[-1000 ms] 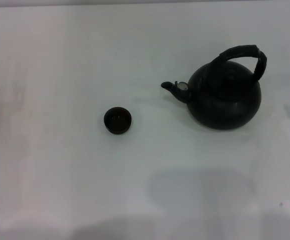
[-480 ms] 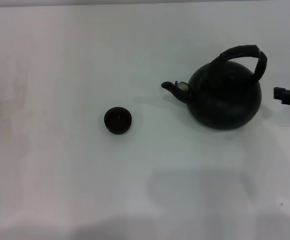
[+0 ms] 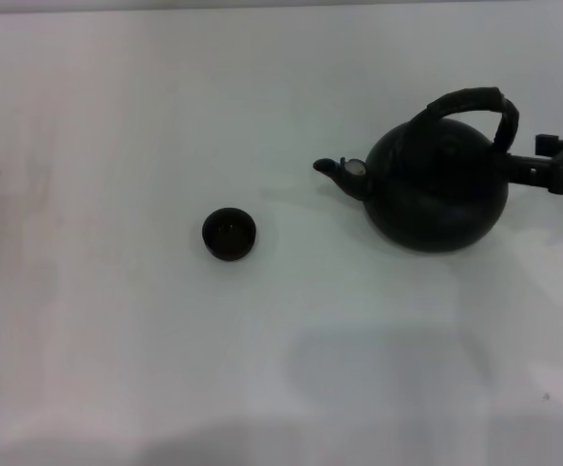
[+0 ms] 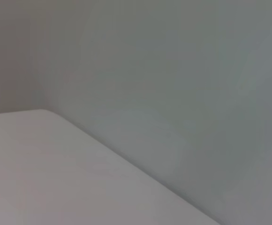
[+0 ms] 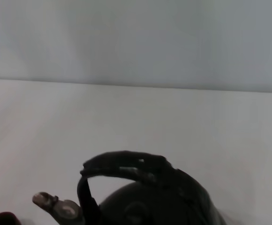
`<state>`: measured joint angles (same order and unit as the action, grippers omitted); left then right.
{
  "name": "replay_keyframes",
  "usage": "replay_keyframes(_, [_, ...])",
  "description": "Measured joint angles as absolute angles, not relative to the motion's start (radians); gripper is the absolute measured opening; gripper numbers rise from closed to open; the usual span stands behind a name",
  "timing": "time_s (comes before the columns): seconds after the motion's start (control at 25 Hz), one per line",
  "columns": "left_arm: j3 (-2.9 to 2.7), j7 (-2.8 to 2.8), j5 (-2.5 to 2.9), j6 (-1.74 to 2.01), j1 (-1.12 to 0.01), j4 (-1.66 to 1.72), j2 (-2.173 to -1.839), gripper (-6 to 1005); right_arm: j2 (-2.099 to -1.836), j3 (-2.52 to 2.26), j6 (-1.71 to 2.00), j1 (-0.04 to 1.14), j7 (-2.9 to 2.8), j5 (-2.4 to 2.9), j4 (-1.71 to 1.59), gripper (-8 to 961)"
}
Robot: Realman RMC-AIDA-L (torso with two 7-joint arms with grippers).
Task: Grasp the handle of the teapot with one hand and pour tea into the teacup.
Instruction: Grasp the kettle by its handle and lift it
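Note:
The dark round teapot stands upright on the white table at the right, its spout pointing left. Its black arched handle spans the top. The small black teacup sits to the left of the spout, apart from the pot. My right gripper reaches in from the right edge, open and empty, its fingertips just right of the handle's right end. The right wrist view shows the handle, the teapot and the spout close below. My left gripper is out of view.
The white table lies around both objects. A pale wall runs along the table's far edge. The left wrist view shows only a table corner and wall.
My right gripper has come in from the right edge and moved left to the handle's right end. The teapot and teacup have not moved.

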<state>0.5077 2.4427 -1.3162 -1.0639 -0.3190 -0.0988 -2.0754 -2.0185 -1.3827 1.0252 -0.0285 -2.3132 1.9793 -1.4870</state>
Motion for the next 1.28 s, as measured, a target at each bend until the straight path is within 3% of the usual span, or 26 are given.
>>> replay_keyframes(0.8, [0.508,2.446,-1.316,-1.065,-0.302,-0.097,-2.076,890,-2.019,-1.403,0.933,0.034,-2.312,1.974,-1.404,798])
replay_keyframes(1.04, [0.509,2.446,-1.318,-1.065,-0.304,-0.089,-2.075,890,-2.019,-1.405,0.930,0.058,-2.312,1.969,-1.369,573])
replay_keyframes(1.28, [0.509,2.445,-1.328,-1.065,-0.304,-0.083,-2.076,890,-2.019,-1.416,0.918,0.071,-2.312,1.961,-1.354,576])
